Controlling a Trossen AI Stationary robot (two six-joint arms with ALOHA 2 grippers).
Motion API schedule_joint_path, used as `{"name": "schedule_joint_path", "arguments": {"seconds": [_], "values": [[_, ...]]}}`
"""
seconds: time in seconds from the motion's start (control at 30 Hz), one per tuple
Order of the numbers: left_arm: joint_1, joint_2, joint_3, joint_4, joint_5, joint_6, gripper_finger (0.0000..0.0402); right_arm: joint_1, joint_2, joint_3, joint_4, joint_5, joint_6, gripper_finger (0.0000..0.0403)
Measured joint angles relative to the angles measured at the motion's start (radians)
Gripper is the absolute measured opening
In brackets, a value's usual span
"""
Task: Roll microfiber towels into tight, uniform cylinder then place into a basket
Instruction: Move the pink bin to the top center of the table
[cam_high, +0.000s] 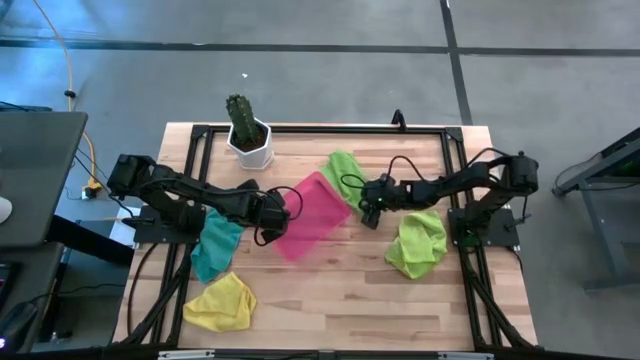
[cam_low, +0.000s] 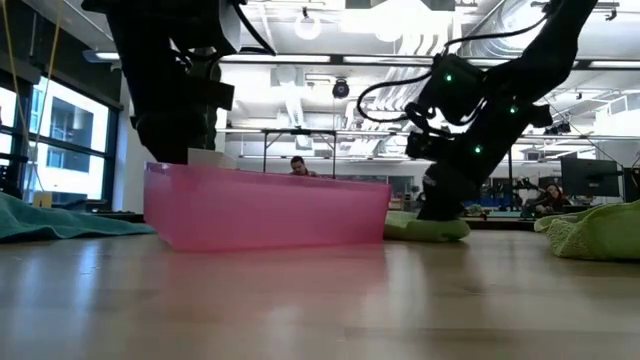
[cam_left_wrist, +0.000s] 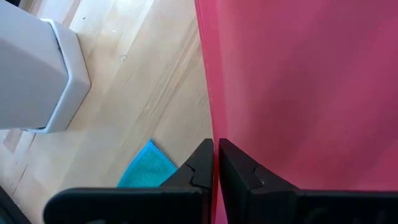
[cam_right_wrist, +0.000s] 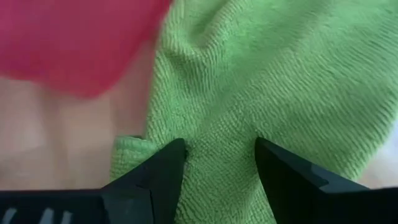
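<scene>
Left gripper (cam_left_wrist: 216, 163) is pinched on the left wall of the pink basket (cam_high: 318, 222), fingers pressed together with the thin rim between them. Basket sits mid-table, rotated diagonal to the table edges. From the low view I can tell it sits flat.

Right gripper (cam_right_wrist: 217, 163) is over the lime towel (cam_high: 343, 172) just past the basket's far-right corner, fingers spread with cloth bunched between them; no closed grip visible. That towel touches or slightly overlaps the basket corner, and the right arm hides its right part from above.

Clutter:
- White hexagonal cactus pot (cam_high: 250, 146) at the far left of the table, near the basket's far corner and close to the left gripper in its wrist view.
- Teal towel (cam_high: 214, 245) just left of the basket, partly under the left arm.
- Yellow towel (cam_high: 222, 304) at the near-left, clear of both arms.
- Second lime towel (cam_high: 417, 243) crumpled at the right, below the right arm.

All four towels lie loose; none rolled. Basket interior looks bare from above; in the low view the translucent wall blurs the contents.
</scene>
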Motion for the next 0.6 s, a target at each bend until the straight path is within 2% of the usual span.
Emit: {"name": "schedule_joint_path", "arguments": {"seconds": [0.2,0.4,0.5,0.6], "values": [[0.000,0.000,0.000,0.000,-0.003,0.000,0.0006,0.082,-0.028,0.002,-0.098,-0.146,0.076,0.0193],[0.007,0.000,0.000,0.015,-0.069,0.008,0.0006,0.195,-0.090,-0.002,-0.177,-0.324,0.105,0.0193],[0.021,0.000,-0.001,0.097,-0.100,0.090,0.0006,0.243,-0.119,-0.006,-0.198,-0.407,0.088,0.0193],[0.036,0.000,-0.001,0.222,-0.106,0.254,0.0006,0.291,-0.147,-0.006,-0.200,-0.478,0.038,0.0193]]}}
